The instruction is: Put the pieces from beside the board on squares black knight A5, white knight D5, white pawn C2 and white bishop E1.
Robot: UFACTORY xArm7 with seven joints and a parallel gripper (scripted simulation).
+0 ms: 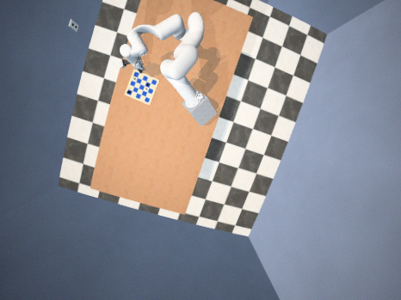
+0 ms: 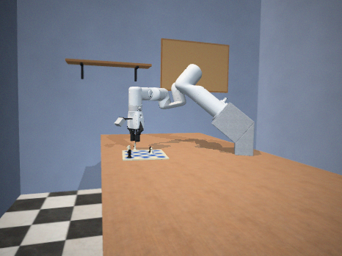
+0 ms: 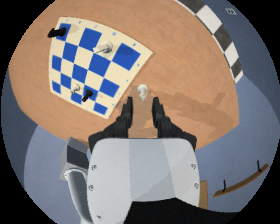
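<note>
My gripper (image 1: 141,70) (image 2: 135,140) (image 3: 142,103) is part open and empty, pointing down just above a white piece (image 2: 135,147) (image 3: 143,92). This piece stands upright beside the board (image 1: 149,103) (image 2: 147,159) (image 3: 145,52) and shows between the fingertips in the wrist view; its kind is unclear and the gripper hides it in the top view. On the board, a tall black piece (image 2: 129,153) (image 3: 56,32) stands on a corner square. A white piece (image 3: 105,48) stands near one edge. A small white piece (image 2: 151,151) (image 3: 75,89) and a black piece (image 3: 88,95) stand near each other.
The wooden table (image 1: 142,150) (image 2: 205,198) carries the board near one long edge. The arm's grey base (image 1: 200,111) (image 2: 235,125) stands at the opposite side. A wall shelf (image 2: 108,64) and a brown panel (image 2: 194,65) are behind the arm.
</note>
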